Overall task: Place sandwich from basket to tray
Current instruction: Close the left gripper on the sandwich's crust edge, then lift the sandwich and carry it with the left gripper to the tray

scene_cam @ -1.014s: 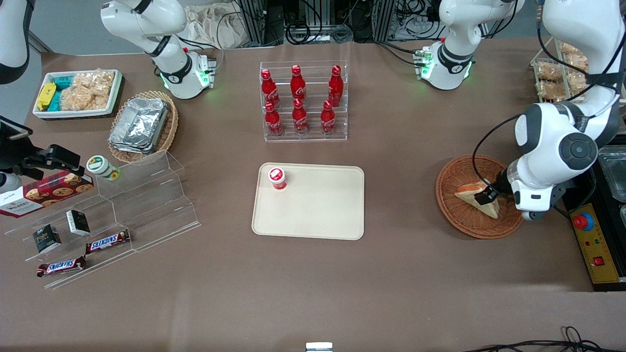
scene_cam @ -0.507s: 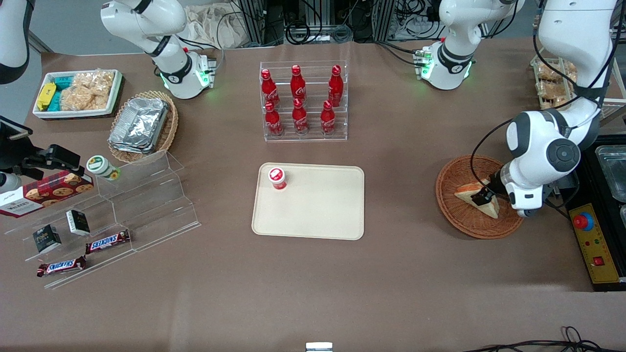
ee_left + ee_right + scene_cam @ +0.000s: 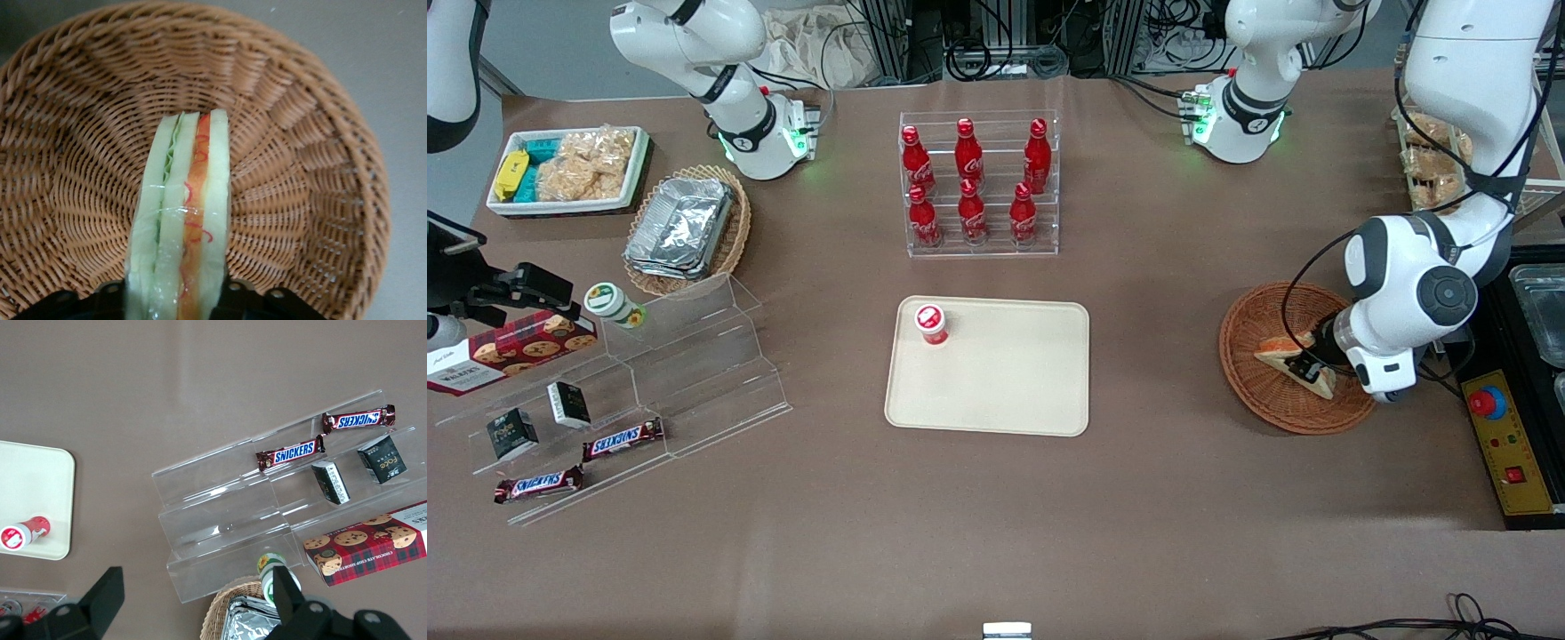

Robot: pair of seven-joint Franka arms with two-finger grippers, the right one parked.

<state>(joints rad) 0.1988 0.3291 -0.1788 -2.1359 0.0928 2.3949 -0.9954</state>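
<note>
The sandwich (image 3: 1282,352) is a wedge of pale bread with orange and green filling, tilted up on edge in the round reddish-brown wicker basket (image 3: 1249,378) toward the working arm's end of the table. My left gripper (image 3: 1307,364) is down in the basket, shut on the sandwich. In the left wrist view the sandwich (image 3: 181,220) stands on edge between the black fingers (image 3: 248,300) of the gripper (image 3: 177,300), with the basket (image 3: 300,153) under it. The cream tray (image 3: 1005,391) lies flat at the table's middle.
A small red-capped bottle (image 3: 931,324) stands on the tray's corner. A clear rack of red cola bottles (image 3: 978,187) stands farther from the camera than the tray. A yellow control box (image 3: 1507,444) lies beside the basket. Clear steps with snacks (image 3: 605,400) stand toward the parked arm's end.
My left arm's wrist has swung and the gripper has shifted slightly in the basket. The sandwich still stands on edge, now between the fingers.
</note>
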